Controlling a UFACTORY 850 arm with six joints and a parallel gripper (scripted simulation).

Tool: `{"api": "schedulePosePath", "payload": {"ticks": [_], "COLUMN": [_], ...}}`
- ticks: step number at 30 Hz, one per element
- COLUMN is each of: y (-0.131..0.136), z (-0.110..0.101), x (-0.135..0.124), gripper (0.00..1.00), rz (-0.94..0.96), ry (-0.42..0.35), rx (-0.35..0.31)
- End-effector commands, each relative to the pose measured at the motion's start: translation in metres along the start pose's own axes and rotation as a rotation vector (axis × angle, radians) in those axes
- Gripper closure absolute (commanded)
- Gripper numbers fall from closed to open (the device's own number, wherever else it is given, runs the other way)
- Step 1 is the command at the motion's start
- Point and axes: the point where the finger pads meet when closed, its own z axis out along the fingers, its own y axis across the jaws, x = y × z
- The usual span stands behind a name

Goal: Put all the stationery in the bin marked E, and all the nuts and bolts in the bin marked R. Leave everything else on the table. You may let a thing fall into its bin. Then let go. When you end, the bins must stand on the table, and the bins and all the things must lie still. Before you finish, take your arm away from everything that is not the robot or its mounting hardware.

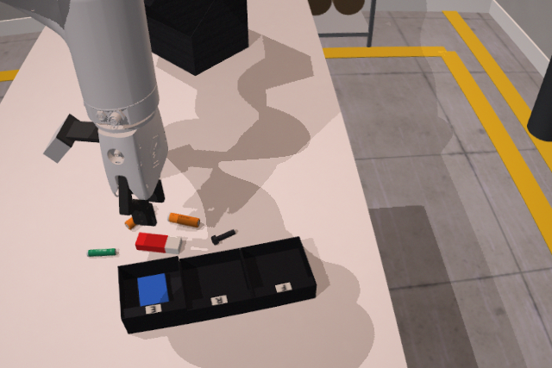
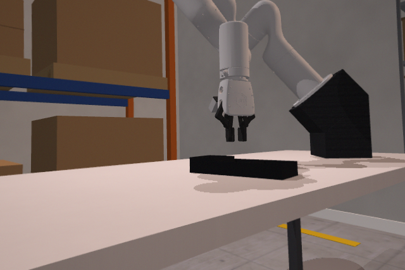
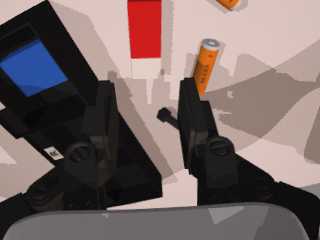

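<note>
My gripper [image 1: 138, 215] [image 2: 235, 136] [image 3: 147, 98] is partly open and empty. It hangs above the table behind the black three-part bin [image 1: 187, 314] [image 2: 248, 167] [image 3: 134, 174]. A red and white eraser [image 1: 158, 242] [image 3: 146, 35] lies just behind the E compartment. A small black bolt [image 1: 222, 236] [image 3: 166, 116] lies behind the R compartment; in the wrist view it shows on the table between my fingers. A blue block [image 1: 153, 290] [image 3: 32, 71] lies in the E compartment. The R compartment [image 1: 217, 283] looks empty.
Two orange batteries [image 1: 183, 220] [image 1: 129, 222] [image 3: 207, 66] lie behind the eraser, one partly hidden by my fingers. A green cylinder [image 1: 102, 252] lies left of the eraser. The arm's black base [image 1: 200, 21] stands at the back.
</note>
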Motion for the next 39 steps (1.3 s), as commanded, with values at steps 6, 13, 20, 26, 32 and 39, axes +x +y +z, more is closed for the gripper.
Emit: {"api": "schedulePosePath", "payload": {"ticks": [6, 13, 20, 26, 32, 39], "y": [0.000, 0.000, 0.000, 0.000, -0.001, -0.001], "z": [0.000, 0.000, 0.000, 0.016, 0.040, 0.061], "x": [0.000, 0.000, 0.000, 0.000, 0.000, -0.001], "gripper": [0.62, 0.62, 0.62, 0.62, 0.62, 0.62], "rz": [0.000, 0.000, 0.000, 0.000, 0.000, 0.000], "ry": [0.000, 0.000, 0.000, 0.000, 0.000, 0.000], "rx": [0.001, 0.001, 0.001, 0.000, 0.000, 0.000]}}
